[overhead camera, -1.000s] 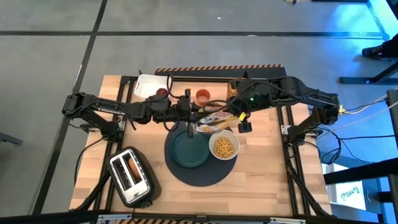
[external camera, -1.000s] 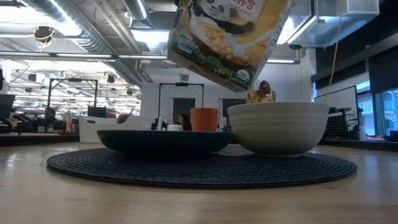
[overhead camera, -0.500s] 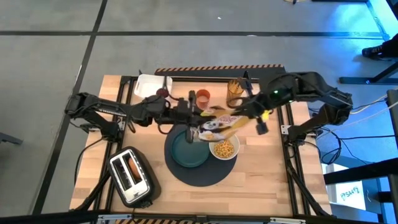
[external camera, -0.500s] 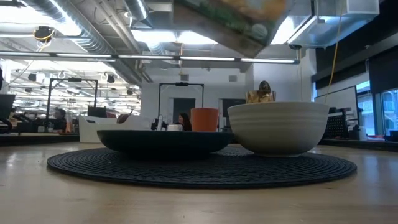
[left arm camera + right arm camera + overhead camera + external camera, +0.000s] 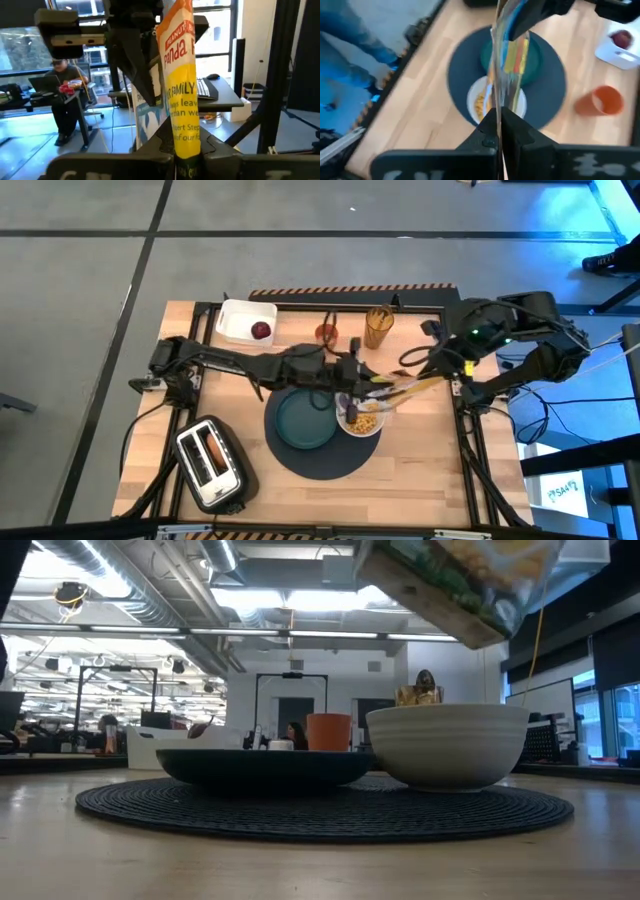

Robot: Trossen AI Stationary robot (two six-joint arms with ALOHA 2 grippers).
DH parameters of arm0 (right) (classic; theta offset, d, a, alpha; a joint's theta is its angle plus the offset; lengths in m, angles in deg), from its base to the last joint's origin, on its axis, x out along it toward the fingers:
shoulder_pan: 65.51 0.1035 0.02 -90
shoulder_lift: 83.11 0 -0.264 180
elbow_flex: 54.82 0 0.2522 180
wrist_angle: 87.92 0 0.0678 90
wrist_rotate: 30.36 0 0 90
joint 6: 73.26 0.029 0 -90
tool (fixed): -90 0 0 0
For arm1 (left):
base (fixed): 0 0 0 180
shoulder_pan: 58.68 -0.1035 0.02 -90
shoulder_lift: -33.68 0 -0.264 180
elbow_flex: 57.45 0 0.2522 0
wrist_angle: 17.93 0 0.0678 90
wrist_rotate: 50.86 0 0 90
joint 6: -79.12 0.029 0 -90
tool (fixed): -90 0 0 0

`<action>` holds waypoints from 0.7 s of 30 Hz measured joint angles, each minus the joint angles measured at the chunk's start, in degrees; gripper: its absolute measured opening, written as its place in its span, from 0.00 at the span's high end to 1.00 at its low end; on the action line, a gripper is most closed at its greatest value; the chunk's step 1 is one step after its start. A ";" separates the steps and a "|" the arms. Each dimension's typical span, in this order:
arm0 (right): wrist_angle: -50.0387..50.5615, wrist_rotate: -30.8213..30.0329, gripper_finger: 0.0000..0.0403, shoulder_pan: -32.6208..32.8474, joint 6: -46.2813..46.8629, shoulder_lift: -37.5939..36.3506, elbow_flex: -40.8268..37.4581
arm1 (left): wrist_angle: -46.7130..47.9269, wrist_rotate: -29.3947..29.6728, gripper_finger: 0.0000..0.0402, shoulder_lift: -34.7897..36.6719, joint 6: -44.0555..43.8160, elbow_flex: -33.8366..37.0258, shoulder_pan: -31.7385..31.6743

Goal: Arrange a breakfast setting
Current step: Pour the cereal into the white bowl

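A yellow-and-orange cereal bag [image 5: 390, 390] hangs in the air between both grippers, over the white bowl [image 5: 360, 420], which holds yellow cereal. The bowl and the teal plate [image 5: 303, 420] stand on the round dark-grey mat [image 5: 325, 455]. My left gripper [image 5: 357, 380] is shut on the bag's left end. My right gripper [image 5: 425, 380] is shut on its right end. The orange cup [image 5: 327, 333] stands behind the mat. The dark red fruit [image 5: 262, 330] lies in a white tray [image 5: 240, 315]. The spoon stands in the amber glass. My left gripper pinches one end of the bag [image 5: 184, 152] between its two fingers, coming level from the table's left. The bag stands on edge, lifted clear above the bowl. My right gripper pinches the bag's thin opposite edge [image 5: 499, 107] between its two fingers, coming from the table's right and slanting down. The bag stretches away from the fingers, over the bowl [image 5: 497, 102], clear of it.
A toaster [image 5: 212, 462] stands at the near left, with something orange-brown in its slot. An amber glass [image 5: 378, 325] stands at the far edge, right of the cup. Bare wood lies near and right of the mat.
Both grippers have carried the bag toward the table's right edge: the left arm has reached out, and the right arm has drawn back. The bag has gone from over the plate's far rim to over the bowl. In the low view it rose and shifted right.
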 joint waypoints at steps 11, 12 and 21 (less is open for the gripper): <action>0.09 15.41 1.00 -0.07 -3.82 -5.30 -0.77 | 2.17 3.09 0.70 -8.71 -8.75 -8.25 4.12; -0.08 17.23 1.00 -0.10 -3.94 -5.53 -1.19 | 2.81 3.35 0.67 -8.71 -8.77 -8.25 4.10; -0.50 22.10 1.00 4.03 -4.01 -8.74 -17.38 | 7.47 3.91 0.59 -7.99 -8.97 -8.25 5.47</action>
